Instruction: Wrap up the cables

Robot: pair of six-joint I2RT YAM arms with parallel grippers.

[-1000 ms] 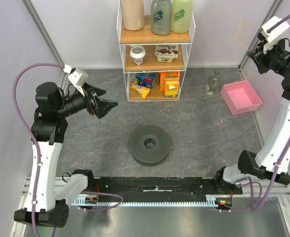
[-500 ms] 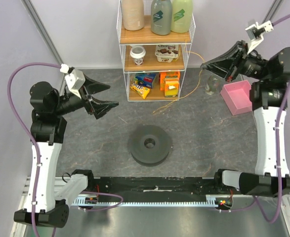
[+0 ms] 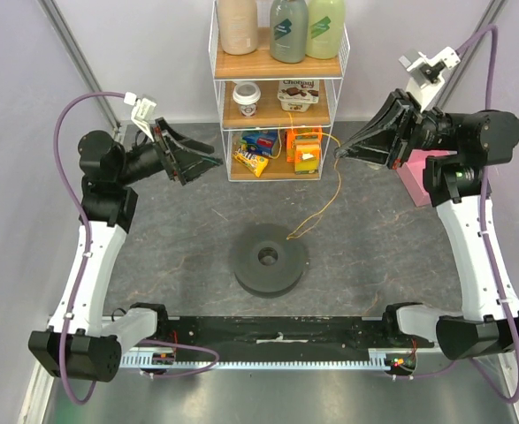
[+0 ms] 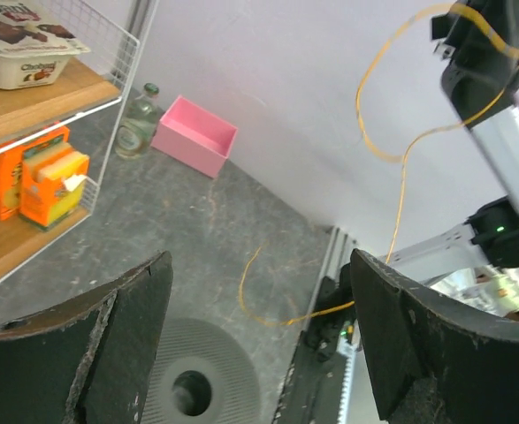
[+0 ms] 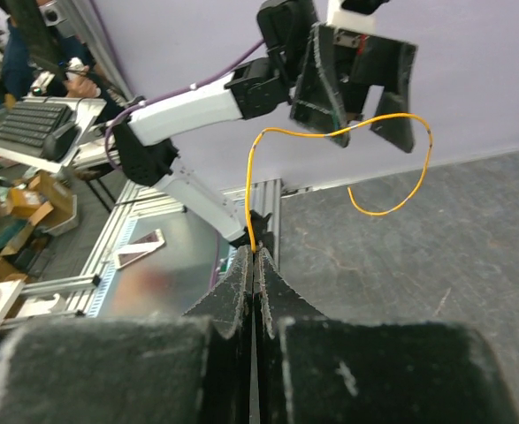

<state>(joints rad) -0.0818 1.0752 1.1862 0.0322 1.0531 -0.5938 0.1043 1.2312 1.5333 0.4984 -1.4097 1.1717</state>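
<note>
The cable is a hair-thin yellow-orange wire (image 3: 338, 185). It hangs from my right gripper (image 3: 341, 155), which is held high at the right of the shelf and is shut on the wire partway along, with a strand going off each way. One strand dangles in the air, its lower end above the floor by the dark grey round spool (image 3: 269, 258). In the right wrist view the wire (image 5: 250, 194) rises from the closed fingertips of that gripper (image 5: 253, 253) and loops off to the right. My left gripper (image 3: 208, 164) is raised at the left with its jaws wide apart. In its own view, the left gripper (image 4: 259, 265) has nothing between its fingers, and the wire (image 4: 402, 190) hangs beyond them.
A white wire shelf (image 3: 279, 88) with bottles, tubs and snack packs stands at the back centre. A pink box (image 4: 193, 137) and a small glass bottle (image 4: 138, 124) sit at the back right, behind the right arm. A black mounting rail (image 3: 277, 340) runs along the near edge.
My right gripper has swung left and down with the wire, and one of the wire's ends now hangs near the spool. The left gripper has moved up and back toward the shelf.
</note>
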